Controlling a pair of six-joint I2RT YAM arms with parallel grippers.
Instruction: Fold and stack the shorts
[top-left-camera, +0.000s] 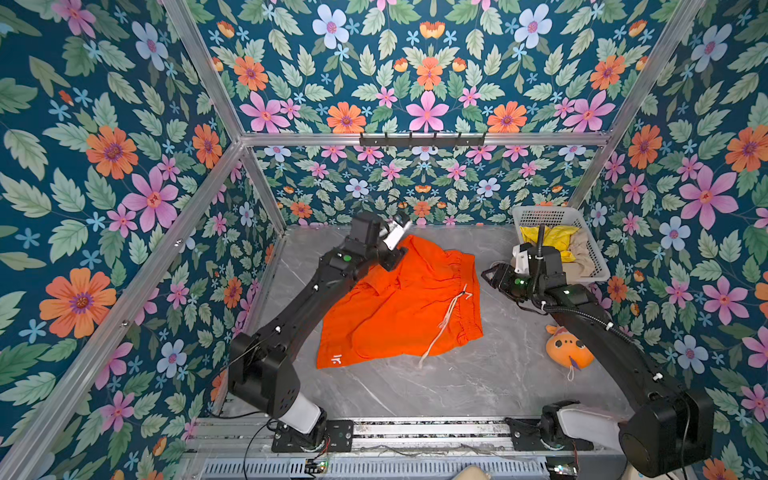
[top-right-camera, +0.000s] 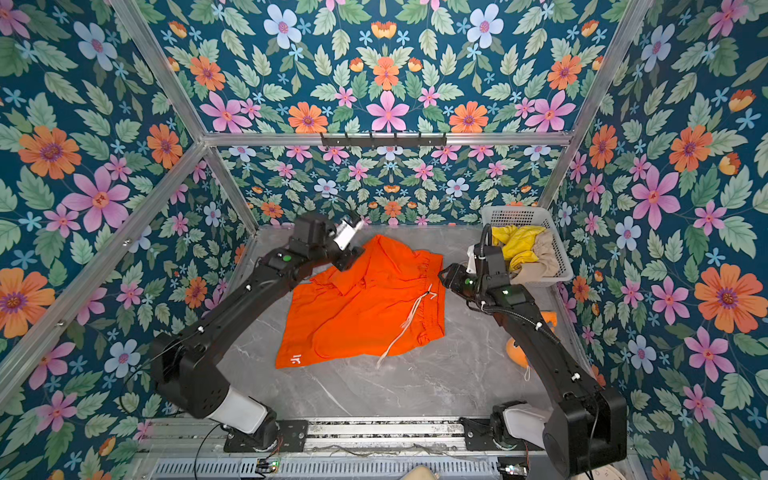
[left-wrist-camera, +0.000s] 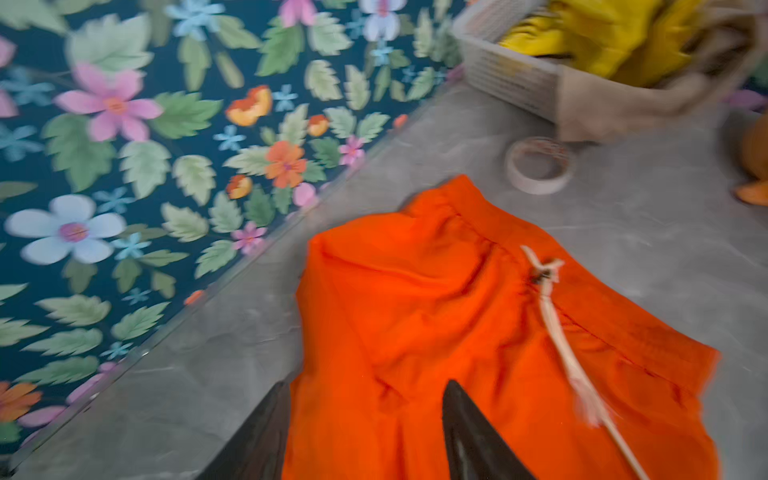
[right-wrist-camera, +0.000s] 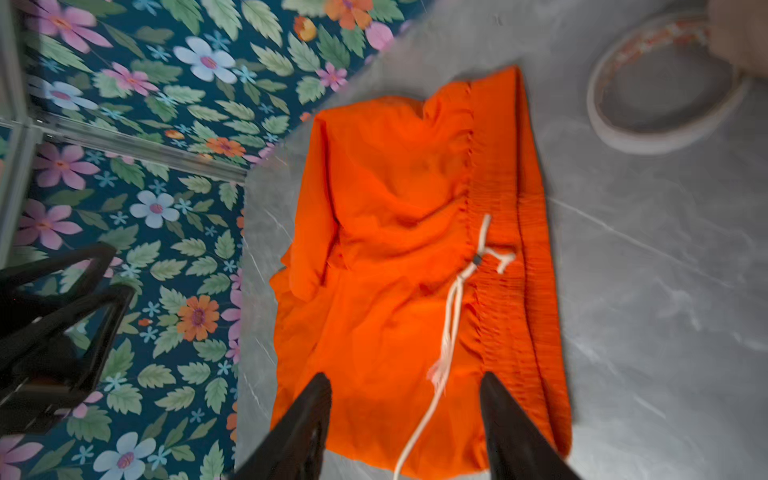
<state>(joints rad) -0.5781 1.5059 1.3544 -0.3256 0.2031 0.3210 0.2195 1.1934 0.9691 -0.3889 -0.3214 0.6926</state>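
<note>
The orange shorts (top-left-camera: 407, 303) are seen spread and rumpled on the grey marbled table (top-left-camera: 457, 382) in both top views, the waistband turned toward the right arm and the white drawstring (top-left-camera: 446, 322) trailed across the fabric onto the table. The left gripper (left-wrist-camera: 368, 384) is held at the far edge of these shorts, its jaws parted with nothing pinched; fabric is seen lying below the gap. The right gripper (right-wrist-camera: 405, 376) is poised near the waistband, its jaws likewise apart and empty. The yellow shorts (top-left-camera: 552, 239) and beige shorts (top-left-camera: 584, 253) are heaped in the white basket (top-left-camera: 540, 214) at the far right corner, the beige pair draped over its rim. A roll of tape (left-wrist-camera: 538, 166) is seen between the basket and the orange shorts, and a plush fish (top-left-camera: 567, 351) is found beside the right arm
</note>
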